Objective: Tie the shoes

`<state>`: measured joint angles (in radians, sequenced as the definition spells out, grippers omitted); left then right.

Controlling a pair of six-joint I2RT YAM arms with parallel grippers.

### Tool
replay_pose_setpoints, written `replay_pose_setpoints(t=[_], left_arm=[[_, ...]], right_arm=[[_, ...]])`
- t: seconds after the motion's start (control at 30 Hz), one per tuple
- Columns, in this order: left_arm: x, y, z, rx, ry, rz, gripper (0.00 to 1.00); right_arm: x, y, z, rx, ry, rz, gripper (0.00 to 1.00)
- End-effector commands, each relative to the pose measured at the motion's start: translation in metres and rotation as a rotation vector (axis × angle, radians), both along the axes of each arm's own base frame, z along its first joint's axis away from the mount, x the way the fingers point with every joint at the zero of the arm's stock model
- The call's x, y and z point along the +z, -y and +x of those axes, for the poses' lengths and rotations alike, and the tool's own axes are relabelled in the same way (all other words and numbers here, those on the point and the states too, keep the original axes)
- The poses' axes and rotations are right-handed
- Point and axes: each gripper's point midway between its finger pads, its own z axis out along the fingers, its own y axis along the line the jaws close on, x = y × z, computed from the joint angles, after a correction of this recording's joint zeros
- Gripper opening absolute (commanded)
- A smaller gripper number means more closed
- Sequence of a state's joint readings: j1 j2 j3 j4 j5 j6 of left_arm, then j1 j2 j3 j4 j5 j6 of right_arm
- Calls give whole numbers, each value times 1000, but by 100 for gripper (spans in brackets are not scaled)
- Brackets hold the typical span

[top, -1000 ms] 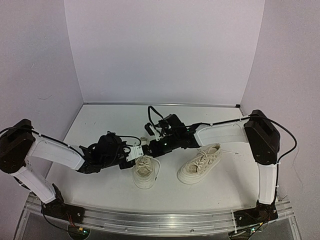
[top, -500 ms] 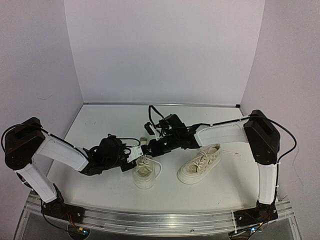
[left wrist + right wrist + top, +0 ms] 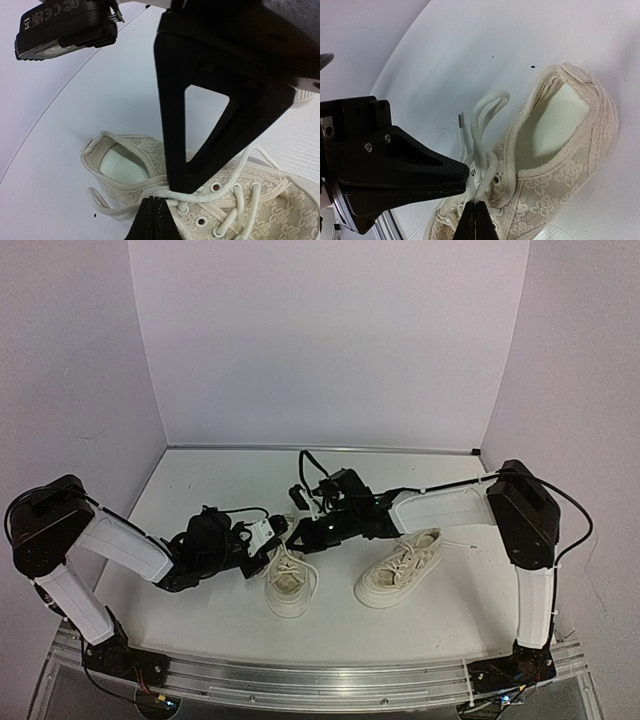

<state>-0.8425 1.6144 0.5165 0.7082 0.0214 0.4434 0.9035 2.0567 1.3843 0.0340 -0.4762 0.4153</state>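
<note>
Two cream canvas shoes lie on the white table: one [image 3: 288,585] near the middle, the other [image 3: 400,568] to its right. Both grippers meet just above the heel end of the middle shoe. My left gripper [image 3: 270,538] is shut, its tips [image 3: 154,216] pinching a white lace [image 3: 210,198] by the top eyelets of the shoe [image 3: 270,215]. My right gripper [image 3: 292,535] is shut on looped lace strands [image 3: 485,150] at its tips [image 3: 476,220], beside the shoe's opening [image 3: 565,120]. A lace end with a dark aglet [image 3: 460,120] hangs free.
The right gripper's black finger [image 3: 200,100] fills the left wrist view; the left gripper's black body [image 3: 395,160] fills the left of the right wrist view. Purple walls close the table on three sides. A metal rail [image 3: 320,680] runs along the near edge.
My left gripper has shifted slightly up and back toward the right gripper, the lace still slack over the middle shoe. The right arm and both shoes have hardly moved.
</note>
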Motion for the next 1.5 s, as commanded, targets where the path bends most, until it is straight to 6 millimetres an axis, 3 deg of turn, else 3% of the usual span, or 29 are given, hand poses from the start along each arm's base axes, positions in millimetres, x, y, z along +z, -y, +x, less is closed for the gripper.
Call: replay_pose_setpoints(t=[0.0,0.6,0.97,1.13,1.23,1.37,1.47], left_arm=[[5,9,-8,-52,-22,-81,0],[-6,9,5,1,-56,-153,0],[-15,12,4,-13,-81,-164,0],[-14,9,3,-12,-77,-160,0],[-14,8,4,-11,-74,-152,0],[-13,8,4,-10,-72,-153,0],[-14,8,3,-15,-77,-150,0]], right_arm=[[23,-2,7,-27,33,57,0],[24,-6,0,11,9,93,0],[26,-11,-8,55,-29,147,0],[35,11,7,0,-4,145,18],[42,27,19,-43,20,142,37],[49,37,29,-82,48,137,39],[39,39,35,-107,47,87,34]])
